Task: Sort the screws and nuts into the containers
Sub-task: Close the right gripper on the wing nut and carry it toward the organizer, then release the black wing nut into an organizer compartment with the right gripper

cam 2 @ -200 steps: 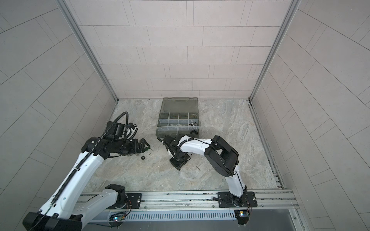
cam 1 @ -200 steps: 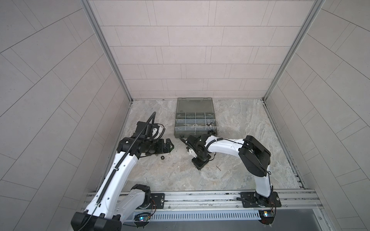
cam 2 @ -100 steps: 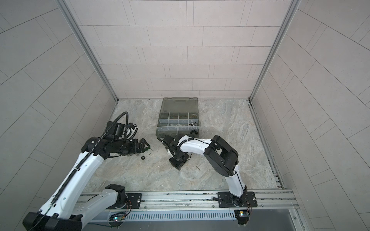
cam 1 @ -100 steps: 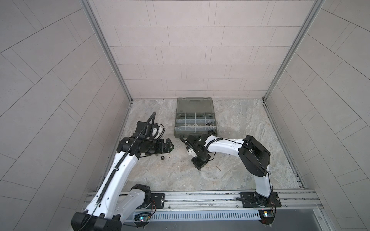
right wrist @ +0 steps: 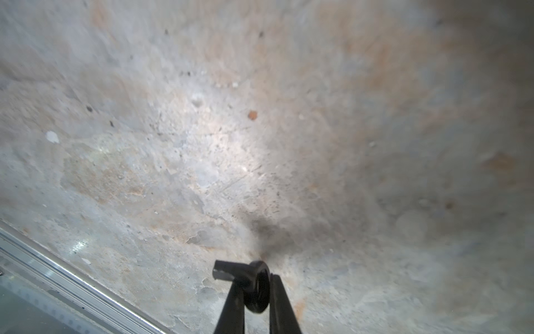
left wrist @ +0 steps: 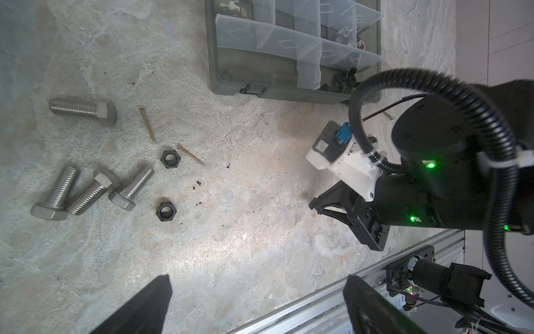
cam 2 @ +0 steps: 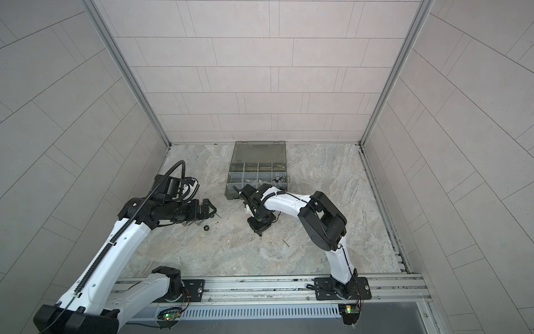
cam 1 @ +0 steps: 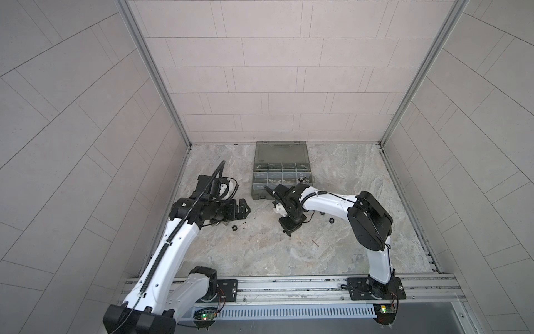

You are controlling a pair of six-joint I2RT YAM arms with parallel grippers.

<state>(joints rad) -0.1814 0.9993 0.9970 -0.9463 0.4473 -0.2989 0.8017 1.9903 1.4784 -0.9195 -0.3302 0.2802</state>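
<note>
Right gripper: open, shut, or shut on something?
The right gripper is shut on a black wing nut: its wrist view shows the nut pinched between both fingers.

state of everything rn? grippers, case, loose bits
left gripper, open, holding nothing
right gripper, shut on a wing nut
wing nut, black, pinched in the right gripper
organizer case, lid open, small parts in some compartments
silver bolts, four lying on their sides on the table
hex nuts, four lying on the table
thin screws, lying loose on the table
</note>
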